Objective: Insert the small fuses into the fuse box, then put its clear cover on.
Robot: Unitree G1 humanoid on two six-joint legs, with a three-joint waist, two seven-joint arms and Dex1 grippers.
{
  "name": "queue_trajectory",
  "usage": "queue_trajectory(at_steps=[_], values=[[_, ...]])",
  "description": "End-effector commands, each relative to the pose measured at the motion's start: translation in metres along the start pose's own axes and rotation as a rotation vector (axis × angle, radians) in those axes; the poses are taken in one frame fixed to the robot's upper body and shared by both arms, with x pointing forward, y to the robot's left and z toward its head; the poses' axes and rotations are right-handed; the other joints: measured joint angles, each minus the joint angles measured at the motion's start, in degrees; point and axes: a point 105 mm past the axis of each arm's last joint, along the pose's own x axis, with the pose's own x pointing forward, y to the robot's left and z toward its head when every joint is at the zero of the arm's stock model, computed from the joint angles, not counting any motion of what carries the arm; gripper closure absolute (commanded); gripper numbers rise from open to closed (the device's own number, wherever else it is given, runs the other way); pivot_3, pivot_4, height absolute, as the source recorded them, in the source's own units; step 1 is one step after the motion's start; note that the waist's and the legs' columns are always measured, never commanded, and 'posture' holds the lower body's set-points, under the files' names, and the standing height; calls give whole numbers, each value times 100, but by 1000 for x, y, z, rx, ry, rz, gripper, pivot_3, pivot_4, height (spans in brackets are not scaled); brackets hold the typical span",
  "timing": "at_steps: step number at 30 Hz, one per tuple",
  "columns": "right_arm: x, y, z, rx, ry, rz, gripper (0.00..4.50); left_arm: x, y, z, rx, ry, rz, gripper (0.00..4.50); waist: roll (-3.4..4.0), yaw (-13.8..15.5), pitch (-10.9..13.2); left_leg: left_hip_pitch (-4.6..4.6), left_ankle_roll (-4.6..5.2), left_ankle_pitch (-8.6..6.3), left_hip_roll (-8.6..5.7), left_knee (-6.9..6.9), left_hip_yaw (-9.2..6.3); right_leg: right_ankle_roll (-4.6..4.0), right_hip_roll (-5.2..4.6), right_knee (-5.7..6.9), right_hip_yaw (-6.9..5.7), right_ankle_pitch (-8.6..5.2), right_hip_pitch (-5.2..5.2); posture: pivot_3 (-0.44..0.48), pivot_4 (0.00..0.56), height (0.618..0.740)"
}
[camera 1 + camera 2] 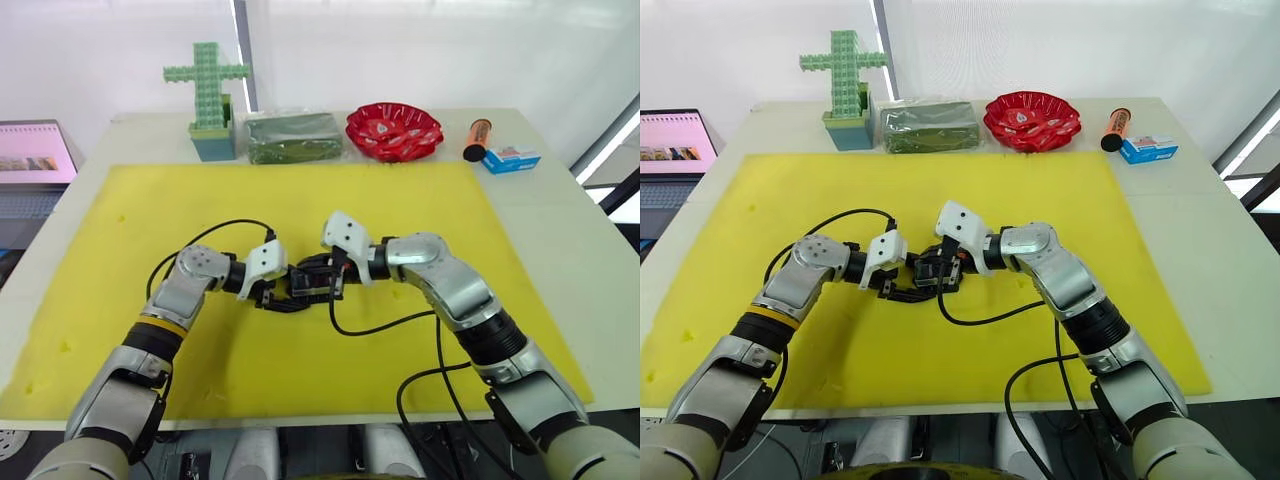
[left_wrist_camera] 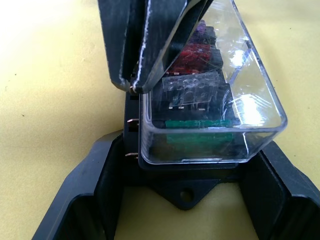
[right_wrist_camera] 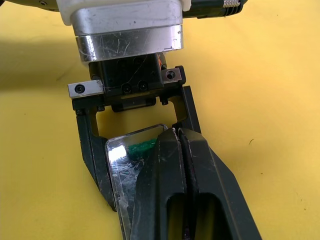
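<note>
The clear cover (image 2: 215,100) sat tilted over the fuse box (image 2: 200,180), fuses (image 2: 197,52) seated beneath, mid-mat (image 1: 400,200) on the bench. The right hand (image 3: 175,135), fingers pinched together, pressed it down; the left hand (image 2: 187,192) clasped the box. Uneven pressure could jam or skew the cover.
</note>
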Motion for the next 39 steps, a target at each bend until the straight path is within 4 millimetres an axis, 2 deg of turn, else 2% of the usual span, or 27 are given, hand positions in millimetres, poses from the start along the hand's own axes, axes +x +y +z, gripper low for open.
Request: queue_trajectory(at_steps=[1, 12, 13, 19, 22, 28, 39], values=[[9, 27, -94, 211, 333, 59, 4480, -4, 4, 7, 28, -14, 15, 1676, -1, -3, -11, 8, 6, -4, 0, 0, 1, -2, 0, 0, 1, -5, 7, 0, 150, 740], [9, 35, -127, 237, 418, 53, 4480, -7, 4, 6, 40, -15, 25, 1676, 13, -9, -76, 16, 29, -17, 1, 0, 3, -12, 0, 1, 5, -17, 11, 0, 150, 740], [10, 34, -122, 235, 390, 50, 4480, -7, 3, 6, 44, -13, 24, 1676, 15, -9, -83, 17, 31, -18, 1, 0, 3, -21, 0, 1, 5, -23, 12, 0, 150, 740], [8, 14, -65, 210, 103, 5, 4480, -8, 4, 4, 67, -3, 37, 1676, 13, -10, -98, 18, 41, -24, 1, 0, 2, -24, 0, 2, 7, -29, 13, 0, 150, 740], [-2, 10, -36, 189, -19, 12, 4480, -8, 6, 2, 75, -2, 52, 1676, 15, -3, -93, 15, 41, -24, 1, 0, 2, -25, -1, 2, 9, -29, 8, 0, 150, 740], [-22, 11, 5, 206, -179, 42, 4480, -8, 8, 2, 74, -3, 58, 1676, 15, 3, -59, 8, 41, -24, 2, 0, -1, -24, -1, 5, 13, -29, -1, 0, 150, 740], [-36, 8, 25, 170, -206, 11, 4480, -9, 9, 1, 85, 2, 67, 1676, 11, 11, -22, -5, 41, -24, 2, 1, -1, -27, -5, 5, 13, -29, -15, 0, 150, 740]])
